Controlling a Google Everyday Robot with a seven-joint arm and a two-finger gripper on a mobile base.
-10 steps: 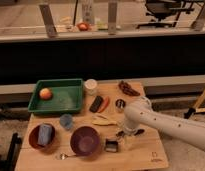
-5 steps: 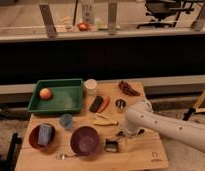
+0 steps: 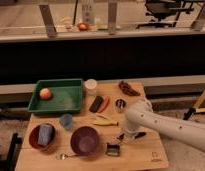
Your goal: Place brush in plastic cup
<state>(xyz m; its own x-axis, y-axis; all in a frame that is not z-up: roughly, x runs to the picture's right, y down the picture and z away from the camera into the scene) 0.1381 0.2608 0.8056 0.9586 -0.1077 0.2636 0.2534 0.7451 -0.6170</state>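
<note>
The brush [image 3: 138, 134] is a slim dark tool lying on the wooden table [image 3: 146, 155] at the front right, right of the purple bowl [image 3: 85, 140]. My gripper [image 3: 122, 136] hangs from the white arm [image 3: 161, 127] that reaches in from the right. It is down at the brush's left end, at table height. A small blue cup [image 3: 66, 120] stands left of the banana [image 3: 103, 120]. A white cup [image 3: 90, 86] stands at the back beside the green tray [image 3: 56, 106]. I cannot tell which cup is plastic.
A black flat block [image 3: 96, 104] and an orange-red item [image 3: 105, 104] lie mid-table, with a dark round thing [image 3: 120, 104] and a brown item [image 3: 128, 88] behind. A fruit [image 3: 45, 93] is in the tray. A red bowl [image 3: 33, 141], a spoon [image 3: 66, 156] and a small black object [image 3: 113, 149] are at the front.
The gripper has moved slightly down and left, closer to the table at the brush. The small black object has shifted slightly toward the front. The other things have not moved.
</note>
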